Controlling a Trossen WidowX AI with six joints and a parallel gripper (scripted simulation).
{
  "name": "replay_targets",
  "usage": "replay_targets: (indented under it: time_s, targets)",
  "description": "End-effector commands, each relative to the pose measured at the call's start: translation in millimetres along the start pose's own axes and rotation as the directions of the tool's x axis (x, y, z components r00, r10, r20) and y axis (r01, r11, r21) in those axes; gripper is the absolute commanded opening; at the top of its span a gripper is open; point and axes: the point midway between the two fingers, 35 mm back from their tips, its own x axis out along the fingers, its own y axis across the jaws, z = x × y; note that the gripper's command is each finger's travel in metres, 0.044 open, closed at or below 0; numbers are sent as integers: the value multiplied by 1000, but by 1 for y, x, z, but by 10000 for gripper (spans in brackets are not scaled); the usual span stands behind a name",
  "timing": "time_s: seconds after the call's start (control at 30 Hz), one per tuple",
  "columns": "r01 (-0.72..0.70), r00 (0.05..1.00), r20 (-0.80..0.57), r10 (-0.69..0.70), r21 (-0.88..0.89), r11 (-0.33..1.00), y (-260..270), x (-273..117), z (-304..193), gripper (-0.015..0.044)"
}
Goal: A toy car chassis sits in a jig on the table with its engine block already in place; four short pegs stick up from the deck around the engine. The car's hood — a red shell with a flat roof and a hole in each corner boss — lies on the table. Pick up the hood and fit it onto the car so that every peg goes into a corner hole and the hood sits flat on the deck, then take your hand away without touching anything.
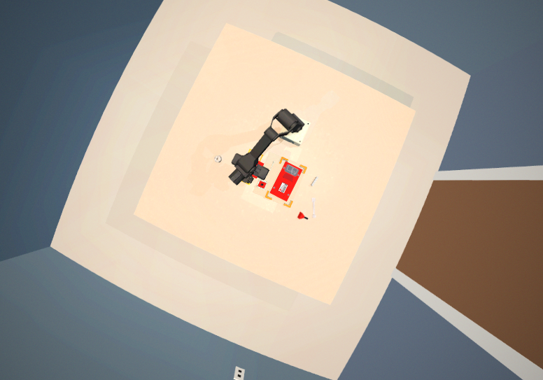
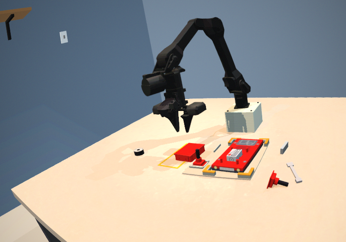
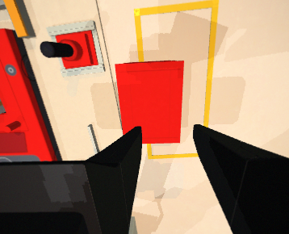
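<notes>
The red hood [image 2: 190,149] [image 3: 152,102] lies roof up, about level, partly over one long side of the yellow outline. Its corner holes are not visible. My gripper [image 2: 182,131] [image 3: 167,131] is partly open and empty, above the hood with its fingers pointing down. The red chassis [image 1: 277,192] [image 2: 253,149] [image 3: 29,129] sits among the orange corner brackets of the jig [image 1: 287,203] [image 2: 208,170]. The grey engine block [image 1: 283,187] [image 2: 234,154] is on its deck, with short red pegs around it; one peg is hard to see behind the block.
A red piece with a black handle [image 1: 262,184] [image 2: 199,161] [image 3: 79,48] stands upright between hood and chassis. The yellow outline [image 2: 167,166] [image 3: 210,60] marks the table. A similar handled piece [image 1: 300,215] [image 2: 272,179], a grey bar [image 2: 284,147] and a wrench [image 2: 294,172] lie beyond the chassis. A black-and-white ring [image 1: 216,159] [image 2: 138,151] lies left.
</notes>
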Motion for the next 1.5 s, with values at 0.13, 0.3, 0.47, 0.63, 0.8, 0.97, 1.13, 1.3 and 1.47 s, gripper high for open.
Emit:
replay_targets:
  time_s: [0.13, 0.3, 0.47, 0.63, 0.8, 0.97, 1.13, 1.3, 1.47]
  targets:
    - [3, 1000, 2, -3, 0, 1000, 12, 12, -5, 394]
    - [3, 1000, 2, -3, 0, 1000, 12, 15, -5, 440]
    - [3, 1000, 2, -3, 0, 1000, 12, 19, -5, 440]
    - [3, 1000, 2, -3, 0, 1000, 12, 22, -5, 440]
    - [3, 1000, 2, -3, 0, 1000, 12, 26, -4, 440]
    - [3, 1000, 2, -3, 0, 1000, 12, 29, -4, 440]
    - [3, 1000, 2, -3, 0, 1000, 12, 32, -4, 440]
    - [3, 1000, 2, -3, 0, 1000, 12, 36, -4, 440]
    - [3, 1000, 2, -3, 0, 1000, 12, 39, -4, 440]
